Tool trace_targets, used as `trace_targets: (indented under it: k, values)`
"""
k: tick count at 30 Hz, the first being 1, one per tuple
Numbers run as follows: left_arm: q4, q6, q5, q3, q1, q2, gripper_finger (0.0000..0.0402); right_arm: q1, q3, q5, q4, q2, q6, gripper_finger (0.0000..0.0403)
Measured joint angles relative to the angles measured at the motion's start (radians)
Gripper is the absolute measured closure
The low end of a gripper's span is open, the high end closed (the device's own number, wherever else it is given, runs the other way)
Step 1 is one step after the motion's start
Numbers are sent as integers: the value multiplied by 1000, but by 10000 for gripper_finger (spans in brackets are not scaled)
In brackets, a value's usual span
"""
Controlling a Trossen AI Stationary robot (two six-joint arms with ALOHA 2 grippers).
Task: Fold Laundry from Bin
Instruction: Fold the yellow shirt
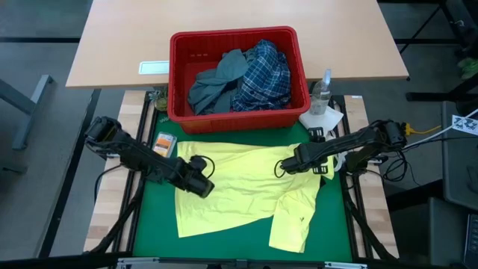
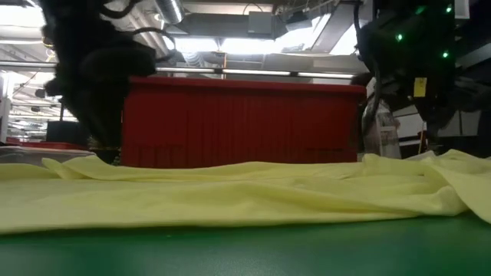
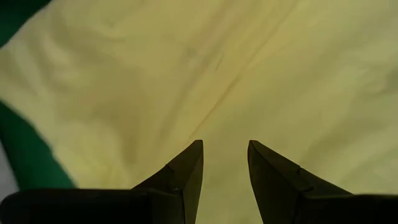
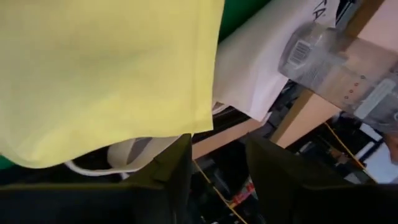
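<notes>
A small yellow garment [image 1: 239, 194] lies spread on the green mat [image 1: 224, 245], its right part folded and rumpled; in the low view the yellow garment [image 2: 230, 192] lies flat in front of the red bin [image 2: 245, 123]. The bin [image 1: 235, 34] stands at the mat's far edge and holds a grey-blue garment [image 1: 216, 82] and a blue-white plaid shirt [image 1: 265, 75]. My left gripper [image 3: 225, 152] stands open over the garment's left part [image 1: 200, 181], pointing down. My right gripper [image 4: 217, 149] stands open over the garment's right part [image 1: 284, 166], with a cloth edge [image 4: 199, 118] beside one fingertip.
A clear bottle [image 1: 321, 93] and a white paper towel [image 1: 323, 119] sit right of the bin, close to my right arm. A small orange packet [image 1: 164, 142] lies at the mat's far left corner. A wooden table [image 1: 119, 45] lies behind the bin.
</notes>
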Motion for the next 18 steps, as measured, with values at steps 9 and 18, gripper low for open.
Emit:
trace_targets:
  k: [9,18]
  values:
    - [42,-63,6,0,-124,0,280,151,89,-13,60,-1,3,253]
    - [237,-63,-4,0,-284,0,280,387,115,-197,241,-1,3,253]
